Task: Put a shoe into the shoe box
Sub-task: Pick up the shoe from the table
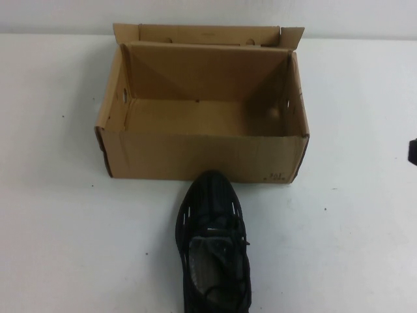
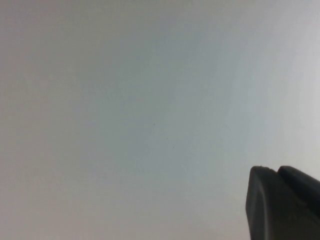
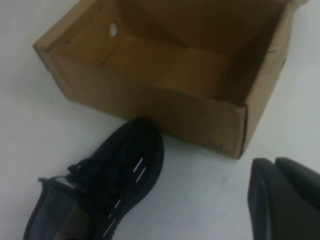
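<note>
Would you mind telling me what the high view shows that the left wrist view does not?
Of the two, only the high view shows the open brown cardboard shoe box, empty, the black knit sneaker at its near wall, and a sliver of the right gripper at the right edge. Only the left wrist view shows the left gripper against bare wall. Only the high view shows the white table.

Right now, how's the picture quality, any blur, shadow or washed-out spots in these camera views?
High view: soft, shoe box interior shadowed, shoe detail dim. Left wrist view: bare wall, left gripper a blurred corner. Right wrist view: mild blur, right gripper out of focus.
</note>
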`<state>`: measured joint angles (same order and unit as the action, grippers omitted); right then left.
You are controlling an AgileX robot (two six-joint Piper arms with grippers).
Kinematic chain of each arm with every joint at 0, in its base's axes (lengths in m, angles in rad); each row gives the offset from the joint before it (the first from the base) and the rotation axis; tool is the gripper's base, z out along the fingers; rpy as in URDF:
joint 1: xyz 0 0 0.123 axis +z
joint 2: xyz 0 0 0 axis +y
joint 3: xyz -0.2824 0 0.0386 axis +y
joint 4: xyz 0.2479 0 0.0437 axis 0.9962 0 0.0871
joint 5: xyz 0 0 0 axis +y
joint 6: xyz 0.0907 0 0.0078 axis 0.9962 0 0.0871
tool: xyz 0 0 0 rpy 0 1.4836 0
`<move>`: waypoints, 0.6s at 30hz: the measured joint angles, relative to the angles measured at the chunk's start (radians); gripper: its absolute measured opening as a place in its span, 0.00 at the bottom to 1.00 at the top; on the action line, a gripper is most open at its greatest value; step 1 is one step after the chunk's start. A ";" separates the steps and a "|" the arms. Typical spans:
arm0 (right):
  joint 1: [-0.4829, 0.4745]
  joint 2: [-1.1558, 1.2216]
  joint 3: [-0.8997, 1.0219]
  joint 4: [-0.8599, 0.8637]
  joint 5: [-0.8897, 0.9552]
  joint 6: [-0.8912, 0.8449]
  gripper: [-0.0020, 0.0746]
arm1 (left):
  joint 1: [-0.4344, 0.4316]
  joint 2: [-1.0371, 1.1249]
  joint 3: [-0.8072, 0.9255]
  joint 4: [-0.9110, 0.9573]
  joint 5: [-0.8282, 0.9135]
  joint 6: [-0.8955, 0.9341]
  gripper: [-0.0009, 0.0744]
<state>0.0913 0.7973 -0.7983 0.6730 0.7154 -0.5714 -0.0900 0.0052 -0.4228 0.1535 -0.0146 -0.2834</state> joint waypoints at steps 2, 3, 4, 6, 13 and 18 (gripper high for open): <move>0.002 0.079 -0.042 0.021 0.054 -0.050 0.00 | 0.000 0.000 0.000 0.000 0.000 0.000 0.01; 0.002 0.117 -0.063 0.025 0.077 -0.061 0.00 | 0.000 0.000 0.000 0.000 0.000 0.000 0.01; 0.007 0.144 -0.079 0.026 0.091 -0.068 0.00 | 0.000 0.000 0.000 0.000 0.000 0.000 0.01; 0.028 0.203 -0.116 0.027 0.114 -0.089 0.00 | 0.000 0.000 0.000 0.002 0.008 0.000 0.01; 0.217 0.341 -0.210 -0.044 0.130 -0.133 0.00 | 0.000 0.019 0.000 -0.008 0.197 -0.004 0.01; 0.405 0.432 -0.263 -0.180 0.122 -0.133 0.01 | 0.000 0.073 -0.007 -0.062 0.416 -0.012 0.01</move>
<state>0.4967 1.2298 -1.0610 0.4929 0.8374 -0.7048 -0.0900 0.0783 -0.4300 0.0917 0.4009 -0.2957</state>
